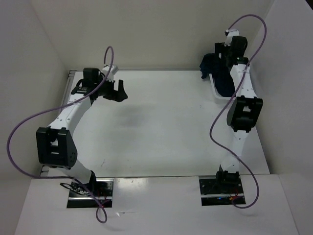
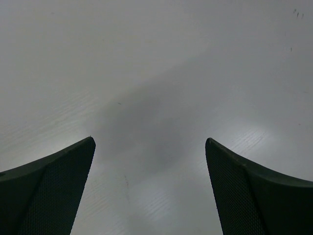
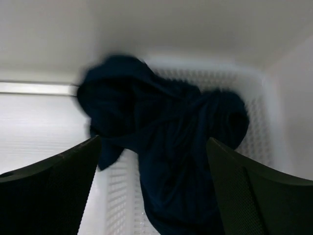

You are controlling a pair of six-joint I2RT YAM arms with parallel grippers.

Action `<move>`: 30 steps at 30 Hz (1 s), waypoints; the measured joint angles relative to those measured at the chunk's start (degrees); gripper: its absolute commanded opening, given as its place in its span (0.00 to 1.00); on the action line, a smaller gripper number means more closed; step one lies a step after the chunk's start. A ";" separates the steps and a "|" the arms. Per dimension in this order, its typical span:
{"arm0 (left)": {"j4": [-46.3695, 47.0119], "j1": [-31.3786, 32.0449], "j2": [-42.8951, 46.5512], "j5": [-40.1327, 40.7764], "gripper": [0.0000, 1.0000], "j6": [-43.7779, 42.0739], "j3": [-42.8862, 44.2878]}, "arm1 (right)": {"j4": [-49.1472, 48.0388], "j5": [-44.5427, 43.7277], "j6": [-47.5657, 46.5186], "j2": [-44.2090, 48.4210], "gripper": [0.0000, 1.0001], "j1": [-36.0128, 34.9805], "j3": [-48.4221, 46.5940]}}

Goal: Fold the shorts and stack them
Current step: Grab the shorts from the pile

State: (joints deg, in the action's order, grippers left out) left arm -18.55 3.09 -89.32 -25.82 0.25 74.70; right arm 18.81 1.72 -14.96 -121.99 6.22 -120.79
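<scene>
Hovering at the upper right of the top view, the right hand (image 3: 152,142) has its fingers spread wide and grips nothing. Straight ahead of it lie the shorts (image 3: 166,147): a dark navy heap bunched up in the white mesh basket (image 3: 257,122), with one lobe spilling over the basket's left rim toward the table (image 1: 161,127). Whether hand and cloth touch yet, I can't tell. Over at the upper left of the top view, the left hand (image 2: 149,142) is released too, fingers well apart, with only table surface between them. Now the cloth: it looks soft, light and limp, all rounded folds, so expect it to sag and trail once lifted rather than keep any shape. The best hold is probably a pinch on the raised fold at the top of the heap. A waistband or hem would be better, but neither can be made out in this crumple. The basket looks light, so it could well tip or come up with the fabric. No brand, label or writing can be read anywhere.
</scene>
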 measured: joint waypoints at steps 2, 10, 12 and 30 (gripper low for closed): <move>-1.81 2.08 -2.84 1.16 1.00 -0.02 1.88 | 4.79 -1.86 4.94 -10.10 0.90 1.90 -9.27; -4.22 5.66 -10.10 4.20 1.00 -0.02 9.18 | 17.53 -12.24 14.93 -25.97 0.90 6.34 -19.10; -4.44 5.77 -11.67 4.63 1.00 -0.02 10.38 | 18.32 -13.81 16.06 -27.74 0.91 6.43 -21.94; -5.79 7.13 -14.95 5.95 1.00 -0.02 11.02 | 35.69 -12.52 22.84 -47.47 0.00 7.13 -56.52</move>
State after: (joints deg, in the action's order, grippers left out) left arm -24.34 10.22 -104.27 -19.88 0.23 85.71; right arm 54.50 -10.81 7.88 -169.47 13.34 -177.31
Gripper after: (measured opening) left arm 0.998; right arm 0.033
